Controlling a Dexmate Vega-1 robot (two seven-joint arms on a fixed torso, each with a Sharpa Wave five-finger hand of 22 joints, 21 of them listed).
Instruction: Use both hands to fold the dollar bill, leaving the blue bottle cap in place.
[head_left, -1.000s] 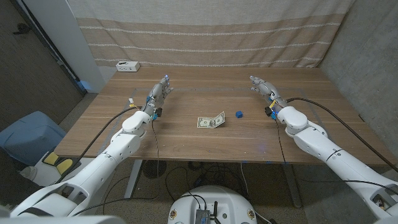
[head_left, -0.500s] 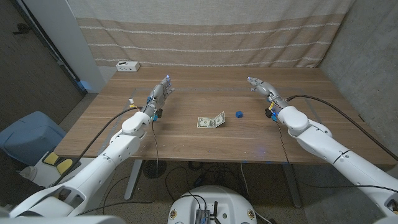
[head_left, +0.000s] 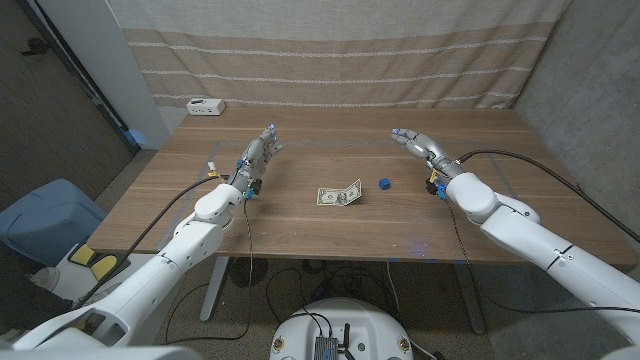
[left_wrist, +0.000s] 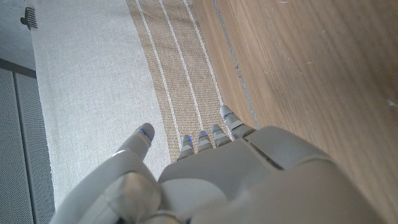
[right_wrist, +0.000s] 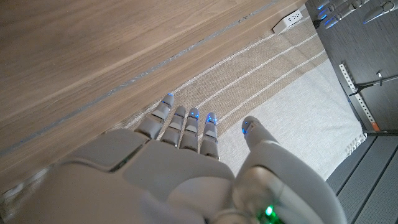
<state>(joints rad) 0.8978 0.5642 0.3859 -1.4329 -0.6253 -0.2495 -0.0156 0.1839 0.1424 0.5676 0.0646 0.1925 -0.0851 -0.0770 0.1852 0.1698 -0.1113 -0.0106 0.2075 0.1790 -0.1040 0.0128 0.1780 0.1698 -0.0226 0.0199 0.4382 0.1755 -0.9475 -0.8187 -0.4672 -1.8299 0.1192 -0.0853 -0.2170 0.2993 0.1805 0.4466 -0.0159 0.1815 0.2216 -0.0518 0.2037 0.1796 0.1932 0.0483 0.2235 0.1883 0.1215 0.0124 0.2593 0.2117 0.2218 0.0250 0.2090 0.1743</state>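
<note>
A dollar bill (head_left: 340, 195) lies near the middle of the wooden table (head_left: 300, 220), its right end lifted in a fold. A small blue bottle cap (head_left: 384, 183) sits just to its right. My left hand (head_left: 258, 150) is open above the table, left of and behind the bill, fingers extended; the left wrist view shows the palm of that left hand (left_wrist: 205, 180) holding nothing. My right hand (head_left: 418, 143) is open, right of and behind the cap, fingers reaching toward the middle. In the right wrist view my right hand (right_wrist: 180, 162) holds nothing.
A white power strip (head_left: 205, 105) lies at the table's far left corner, also seen as the power strip (right_wrist: 290, 20) in the right wrist view. A striped curtain (head_left: 330, 60) hangs behind the table. A blue bin (head_left: 45, 215) stands on the floor at left.
My right hand has swung leftward, its fingers turning toward the table's middle. My left hand has shifted slightly right. Bill and cap have not moved.
</note>
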